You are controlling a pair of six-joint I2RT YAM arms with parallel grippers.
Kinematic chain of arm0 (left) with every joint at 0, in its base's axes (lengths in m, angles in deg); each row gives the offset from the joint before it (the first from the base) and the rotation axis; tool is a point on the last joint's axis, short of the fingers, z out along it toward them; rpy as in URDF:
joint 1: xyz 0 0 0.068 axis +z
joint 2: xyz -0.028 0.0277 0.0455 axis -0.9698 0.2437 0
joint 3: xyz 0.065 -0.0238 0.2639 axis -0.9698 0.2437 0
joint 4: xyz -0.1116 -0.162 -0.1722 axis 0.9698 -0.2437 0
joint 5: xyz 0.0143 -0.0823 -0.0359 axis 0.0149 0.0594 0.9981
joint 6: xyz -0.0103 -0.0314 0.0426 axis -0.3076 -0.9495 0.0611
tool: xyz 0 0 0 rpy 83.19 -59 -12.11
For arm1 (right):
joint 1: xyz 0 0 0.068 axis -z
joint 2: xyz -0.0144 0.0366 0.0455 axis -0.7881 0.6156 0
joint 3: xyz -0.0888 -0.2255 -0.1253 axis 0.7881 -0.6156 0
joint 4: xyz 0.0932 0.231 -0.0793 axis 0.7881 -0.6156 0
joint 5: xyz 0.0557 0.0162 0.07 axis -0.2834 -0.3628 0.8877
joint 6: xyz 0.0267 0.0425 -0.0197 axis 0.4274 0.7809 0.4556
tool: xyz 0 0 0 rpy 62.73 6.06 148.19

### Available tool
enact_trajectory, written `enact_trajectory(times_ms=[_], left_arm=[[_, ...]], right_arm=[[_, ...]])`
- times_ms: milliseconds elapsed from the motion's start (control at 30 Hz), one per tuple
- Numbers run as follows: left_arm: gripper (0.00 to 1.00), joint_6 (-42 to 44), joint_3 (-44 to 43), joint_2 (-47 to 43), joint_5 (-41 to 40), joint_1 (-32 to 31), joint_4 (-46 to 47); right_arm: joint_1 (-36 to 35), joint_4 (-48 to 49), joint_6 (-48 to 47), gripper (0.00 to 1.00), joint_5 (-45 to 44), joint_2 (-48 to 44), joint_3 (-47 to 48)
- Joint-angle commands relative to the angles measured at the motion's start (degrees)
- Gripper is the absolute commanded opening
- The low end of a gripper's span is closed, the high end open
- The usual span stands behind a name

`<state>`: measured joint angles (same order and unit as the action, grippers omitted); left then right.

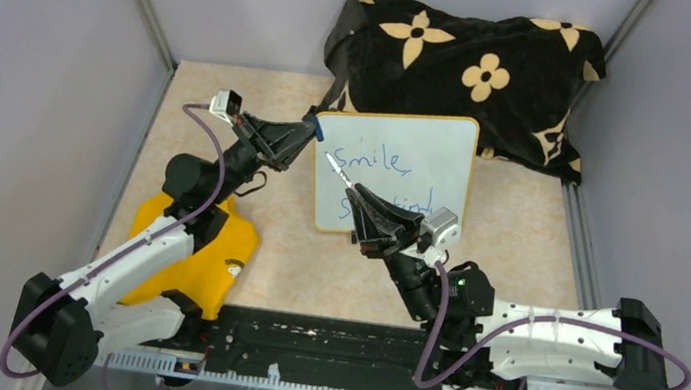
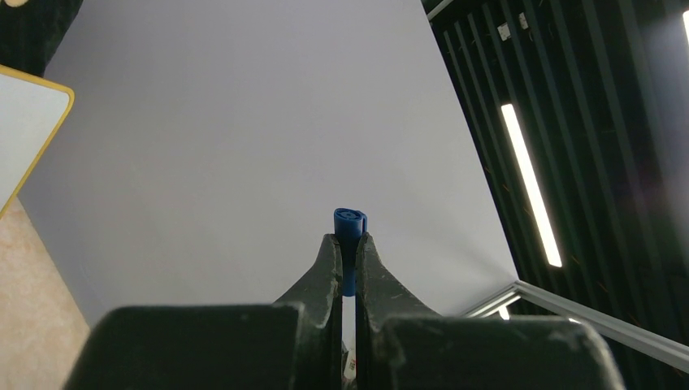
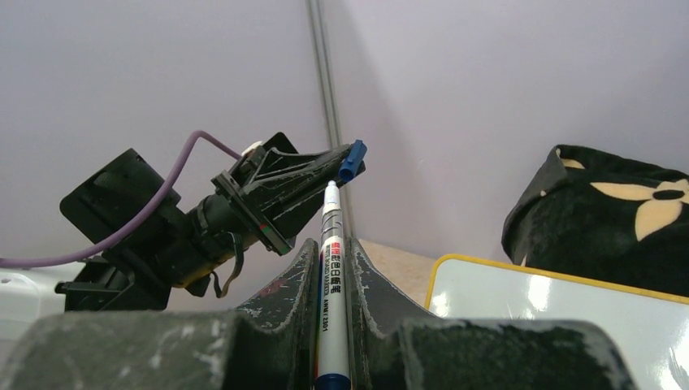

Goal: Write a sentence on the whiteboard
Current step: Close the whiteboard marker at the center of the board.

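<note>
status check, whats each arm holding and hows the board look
Left gripper shut on blue cap. Right gripper shut on marker, tip lifted toward the cap. Whiteboard has blue writing, propped against flowered cloth. Nothing blocking it.

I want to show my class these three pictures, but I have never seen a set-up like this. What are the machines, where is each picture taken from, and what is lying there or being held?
These are two robot arms bolted side by side at the table's near edge. The wide picture looks down from above and behind them; the other two come from a camera on each wrist, looking along its own fingers.

On the table a whiteboard with blue handwriting leans against a black flowered cloth. Something yellow lies under the left arm.

The left gripper pinches a blue marker cap. The right gripper holds the marker, with its tip over the board near the word "Smile".
</note>
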<state>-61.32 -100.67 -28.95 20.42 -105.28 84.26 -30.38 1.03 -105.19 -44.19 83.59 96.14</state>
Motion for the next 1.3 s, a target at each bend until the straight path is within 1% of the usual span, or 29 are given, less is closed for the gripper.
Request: enact_trajectory(times_ms=[0,1267], left_arm=[[0.0,-0.7,-1.5,0.2,2.0,-0.4,2.8],[0.0,1.1,-1.6,-0.4,3.0,-2.7,3.2]], right_arm=[[-0.7,3.5,0.7,0.0,0.2,0.0,2.4],[-0.7,3.5,-0.4,0.0,-1.9,0.7,2.6]])
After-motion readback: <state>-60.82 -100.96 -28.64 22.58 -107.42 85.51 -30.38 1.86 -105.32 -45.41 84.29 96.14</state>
